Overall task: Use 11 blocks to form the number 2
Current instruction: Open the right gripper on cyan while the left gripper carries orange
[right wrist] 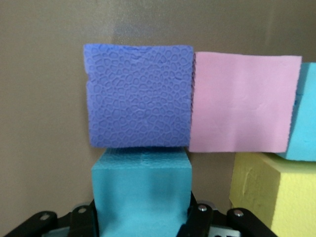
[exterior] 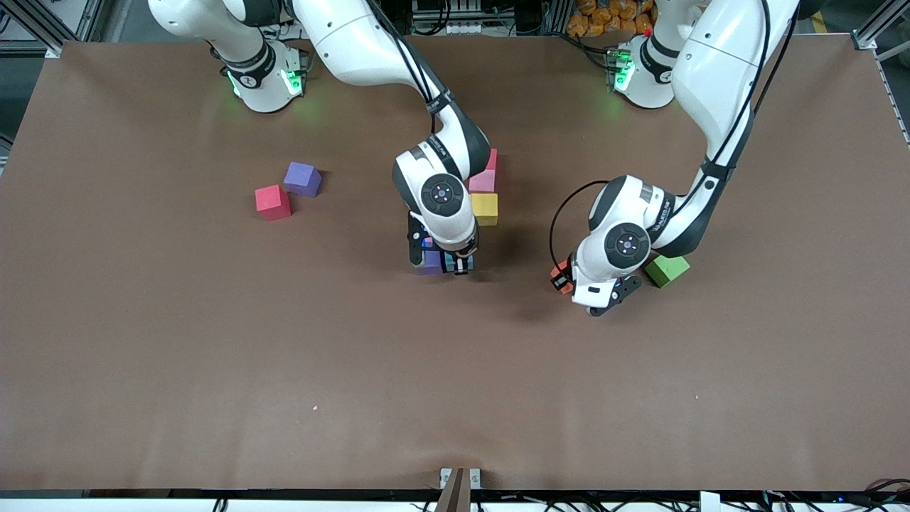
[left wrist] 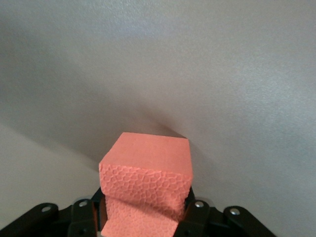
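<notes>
My left gripper (left wrist: 145,218) is shut on an orange block (left wrist: 146,170) low over the table, beside the green cube (exterior: 666,270); in the front view the left gripper (exterior: 566,279) shows the orange block (exterior: 562,275) at its tip. My right gripper (right wrist: 141,219) is shut on a light blue block (right wrist: 141,190), set against a purple block (right wrist: 139,96). Beside these lie a pink block (right wrist: 244,103), another light blue block (right wrist: 307,118) and a yellow block (right wrist: 276,195). This cluster, the number 2, lies mid-table, mostly under the right gripper (exterior: 444,262).
A red block (exterior: 273,202) and a purple block (exterior: 303,178) lie touching toward the right arm's end of the table. A yellow block (exterior: 485,208) and a pink block (exterior: 483,180) show beside the right wrist. Bare brown table (exterior: 455,384) spreads nearer the front camera.
</notes>
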Robot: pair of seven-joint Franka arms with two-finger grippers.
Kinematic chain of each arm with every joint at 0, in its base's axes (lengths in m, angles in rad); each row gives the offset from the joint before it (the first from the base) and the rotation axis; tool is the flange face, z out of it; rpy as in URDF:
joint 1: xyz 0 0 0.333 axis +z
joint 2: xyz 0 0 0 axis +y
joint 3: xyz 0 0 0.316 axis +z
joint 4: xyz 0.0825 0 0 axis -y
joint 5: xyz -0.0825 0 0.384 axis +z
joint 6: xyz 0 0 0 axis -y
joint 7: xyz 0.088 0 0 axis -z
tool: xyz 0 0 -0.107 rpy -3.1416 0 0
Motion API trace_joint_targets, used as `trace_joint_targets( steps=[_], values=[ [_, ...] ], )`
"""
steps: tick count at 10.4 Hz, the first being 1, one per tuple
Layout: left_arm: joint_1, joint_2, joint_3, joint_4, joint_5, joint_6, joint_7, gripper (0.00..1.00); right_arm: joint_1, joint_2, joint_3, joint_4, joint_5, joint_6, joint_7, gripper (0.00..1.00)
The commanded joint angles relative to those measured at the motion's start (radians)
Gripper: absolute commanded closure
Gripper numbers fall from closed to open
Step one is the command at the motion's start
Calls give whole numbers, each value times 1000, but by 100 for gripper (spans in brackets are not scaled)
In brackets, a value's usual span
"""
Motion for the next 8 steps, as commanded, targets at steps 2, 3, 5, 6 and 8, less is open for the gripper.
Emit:
trace_joint_targets(
  steps=[2,3,5,6,8],
  values=[
    [-12,1,-2,23,-49,2,-156,57,-2,20,0,25,-7,-6,18,53],
    [-32,1,-1,28,-48,3,-210,57,-2,22,0,25,-9,-6,18,53],
    [-48,2,-2,48,-49,3,-346,59,-2,22,0,25,-9,-6,20,53],
    [-58,7,-2,52,-49,3,-411,59,-2,22,0,25,-9,-6,20,52],
    [-127,10,2,52,-37,25,-602,59,-2,22,-1,25,-10,-6,20,52]
  ],
)
